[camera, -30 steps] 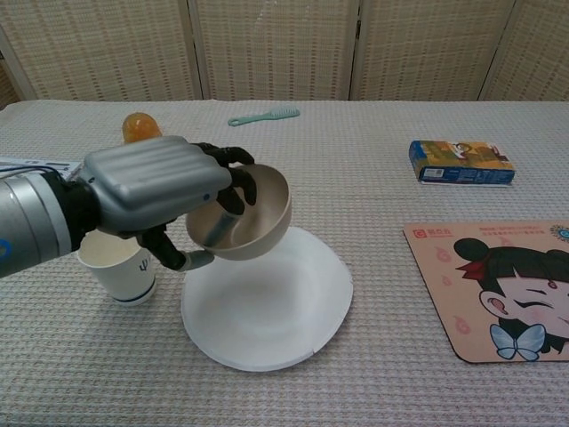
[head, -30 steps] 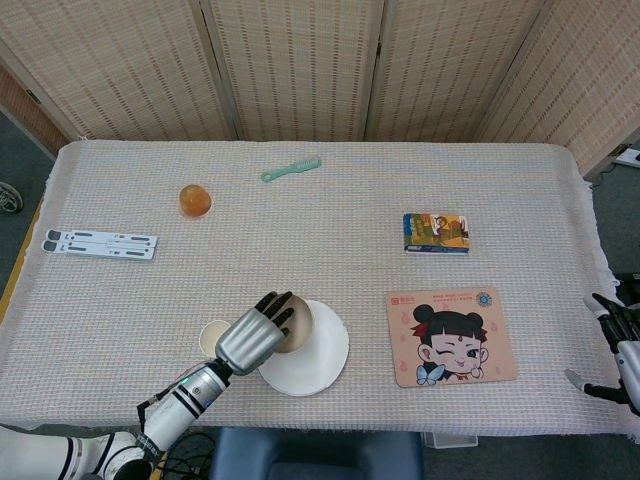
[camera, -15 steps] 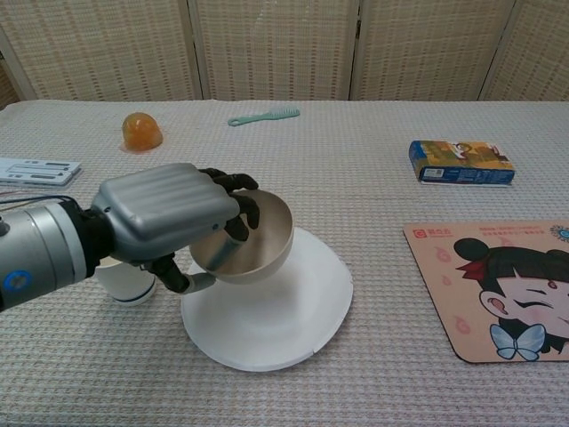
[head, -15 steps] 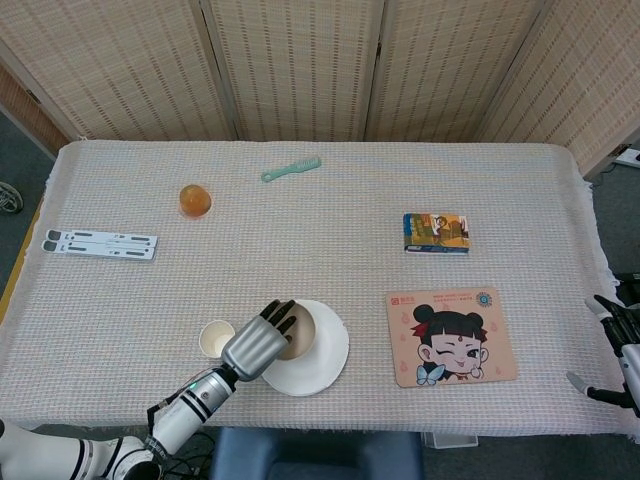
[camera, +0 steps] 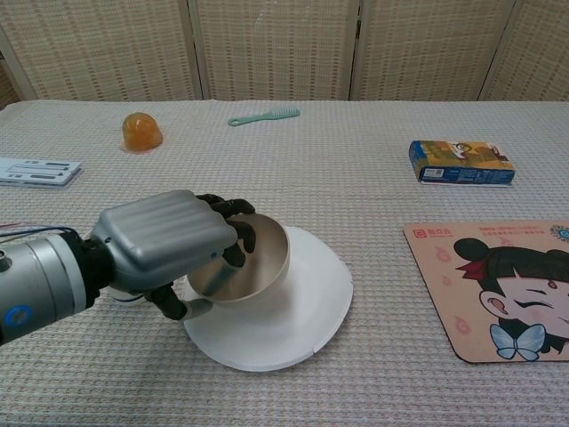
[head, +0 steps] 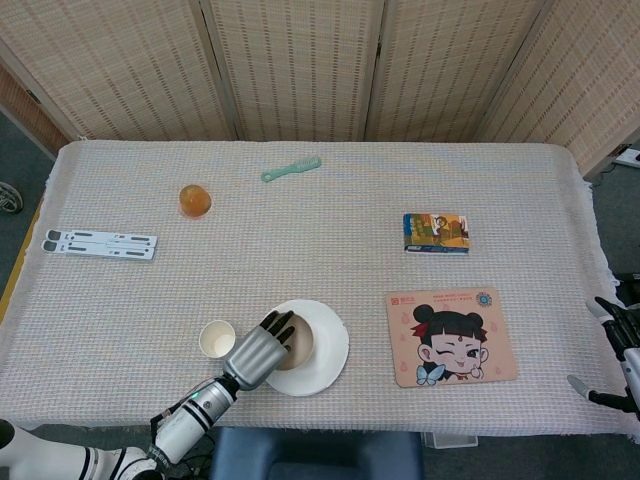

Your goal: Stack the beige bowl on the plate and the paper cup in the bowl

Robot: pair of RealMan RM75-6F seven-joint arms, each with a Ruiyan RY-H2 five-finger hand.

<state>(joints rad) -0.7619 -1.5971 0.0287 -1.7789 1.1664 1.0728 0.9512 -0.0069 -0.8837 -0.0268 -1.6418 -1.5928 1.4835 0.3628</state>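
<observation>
My left hand point(camera: 164, 246) grips the near-left rim of the beige bowl point(camera: 253, 265), fingers hooked inside it and thumb under. The bowl tilts slightly over the left part of the white plate point(camera: 298, 307); whether it touches the plate I cannot tell. In the head view the left hand point(head: 258, 349) covers half of the beige bowl point(head: 298, 341) on the white plate point(head: 328, 350). The paper cup point(head: 216, 339) stands upright just left of the plate; my forearm hides it in the chest view. My right hand point(head: 622, 345) hangs off the table's right edge, fingers spread.
An orange ball point(head: 195, 200), a green comb point(head: 290, 169) and a white strip point(head: 99, 244) lie at the back left. A colourful box point(head: 436, 232) and a cartoon mouse pad point(head: 451, 336) sit to the right.
My left hand has lowered the bowl toward the plate and drawn back slightly toward me. The forearm now hides the cup in the chest view. The right hand has barely moved.
</observation>
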